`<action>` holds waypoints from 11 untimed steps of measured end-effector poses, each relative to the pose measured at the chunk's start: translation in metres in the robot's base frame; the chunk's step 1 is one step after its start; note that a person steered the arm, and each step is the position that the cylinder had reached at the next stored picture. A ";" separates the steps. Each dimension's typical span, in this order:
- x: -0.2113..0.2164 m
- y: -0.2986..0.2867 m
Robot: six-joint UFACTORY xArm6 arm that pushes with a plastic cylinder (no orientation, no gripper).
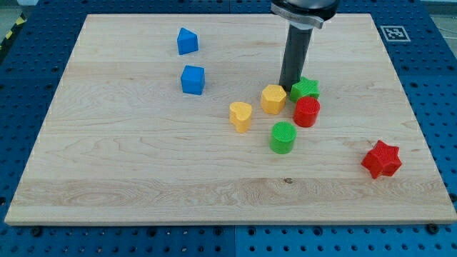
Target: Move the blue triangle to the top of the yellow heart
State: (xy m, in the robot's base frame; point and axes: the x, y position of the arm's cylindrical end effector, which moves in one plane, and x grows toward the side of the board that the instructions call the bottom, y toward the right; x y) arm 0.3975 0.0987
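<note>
A pale wooden board (143, 178) with straight grain lies on a blue perforated table (443, 86), and a printed square marker (394, 33) sits at the board's top right corner; a strip of yellow-black tape shows at the view's far upper left. The arm carries no gripper, so there is nothing to spread or press together: it ends in a dark rod whose lower end, my tip (288, 87), rests on the board. Just to the view's left of my tip, touching or nearly so, is the yellow hexagonal block (273, 99); just to its right is the green star (305, 88), with the red cylinder (307, 112) below that and the green cylinder (283, 137) lower still. The yellow heart (240, 116) lies to the lower left of my tip, near the hexagonal block but apart from it. The blue triangle (187, 41) sits well to the upper left of my tip, far from the heart; its peak appears to point toward the view's top, though its long axis cannot be judged. The blue cube (193, 79) is below it, left of my tip. The red star (380, 159) lies well apart to the lower right.
</note>
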 end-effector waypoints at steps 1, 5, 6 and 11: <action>0.001 -0.002; -0.132 -0.003; -0.178 -0.020; -0.205 -0.185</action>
State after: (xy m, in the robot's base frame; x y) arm 0.1927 -0.0867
